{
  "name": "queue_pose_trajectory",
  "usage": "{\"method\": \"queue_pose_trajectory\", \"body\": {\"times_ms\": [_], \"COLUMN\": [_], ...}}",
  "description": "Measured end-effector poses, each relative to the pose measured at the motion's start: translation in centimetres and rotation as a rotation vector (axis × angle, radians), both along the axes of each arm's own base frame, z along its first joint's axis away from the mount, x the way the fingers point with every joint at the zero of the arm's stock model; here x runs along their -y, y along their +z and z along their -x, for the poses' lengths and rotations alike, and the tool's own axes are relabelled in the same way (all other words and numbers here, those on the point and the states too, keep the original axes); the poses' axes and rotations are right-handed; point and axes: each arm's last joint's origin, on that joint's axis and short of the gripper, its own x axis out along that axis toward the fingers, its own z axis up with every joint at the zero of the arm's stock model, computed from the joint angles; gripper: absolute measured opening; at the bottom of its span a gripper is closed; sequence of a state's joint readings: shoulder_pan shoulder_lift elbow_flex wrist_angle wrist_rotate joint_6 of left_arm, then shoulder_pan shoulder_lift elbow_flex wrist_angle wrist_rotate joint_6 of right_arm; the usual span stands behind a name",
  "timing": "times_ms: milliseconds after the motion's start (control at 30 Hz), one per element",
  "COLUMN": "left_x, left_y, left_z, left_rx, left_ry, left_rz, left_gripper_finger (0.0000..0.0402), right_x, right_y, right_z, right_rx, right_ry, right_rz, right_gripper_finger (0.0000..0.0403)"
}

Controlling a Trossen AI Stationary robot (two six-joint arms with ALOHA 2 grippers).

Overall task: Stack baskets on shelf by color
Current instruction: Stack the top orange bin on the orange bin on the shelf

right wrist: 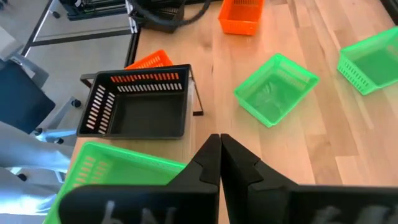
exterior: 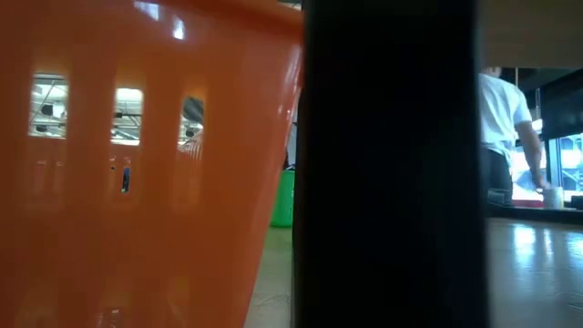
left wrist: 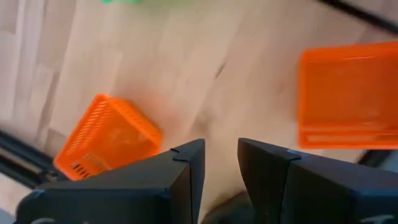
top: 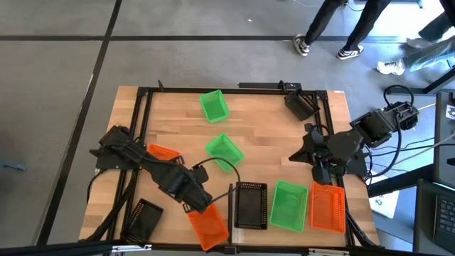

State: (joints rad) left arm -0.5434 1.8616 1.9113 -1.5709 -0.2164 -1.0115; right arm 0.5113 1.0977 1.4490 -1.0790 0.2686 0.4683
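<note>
Hovering at seven o'clock, the left gripper, fingers apart and empty, hung well above bare table between two orange baskets, one near the table edge. At four o'clock the right gripper waited, fingers together.

Low view: bright orange perforated plastic basket fills left half, cut by top, left, bottom edges. Broad black vertical object blocks centre, identity indeterminate. Green plastic basket visible as sliver only between them. Person in white top partly hidden, blurred. High view: left gripper fingers obscured by arm.
</note>
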Motion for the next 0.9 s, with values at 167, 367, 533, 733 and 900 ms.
{"method": "queue_pose_trajectory", "body": {"times_ms": [167,367,533,733,900], "left_x": [-0.8,-3.2,-6.0,-8.3,-9.3], "left_y": [-2.4,-1.3,0.3,-1.2,-3.8], "left_z": [0.0,2.2,4.9,7.1,7.6], "left_rx": [-0.101,-0.074,0.049,0.168,0.195], "left_ry": [0.050,0.115,0.231,0.505,0.640], "left_rz": [-0.011,0.003,0.056,0.221,0.259], "left_gripper_finger": [0.0087,0.0087,0.0087,0.0087,0.0087], "right_x": [0.6,1.1,1.2,1.2,1.2], "right_y": [0.0,0.0,0.0,0.1,0.2], "right_z": [-0.3,-0.5,-0.6,-0.7,-0.7], "right_rx": [0.000,0.002,0.003,0.019,0.028], "right_ry": [-0.032,-0.048,-0.055,-0.057,-0.058], "right_rz": [0.001,0.020,0.022,0.012,0.007], "right_gripper_finger": [0.0002,0.0002,0.0002,0.0002,0.0002]}}
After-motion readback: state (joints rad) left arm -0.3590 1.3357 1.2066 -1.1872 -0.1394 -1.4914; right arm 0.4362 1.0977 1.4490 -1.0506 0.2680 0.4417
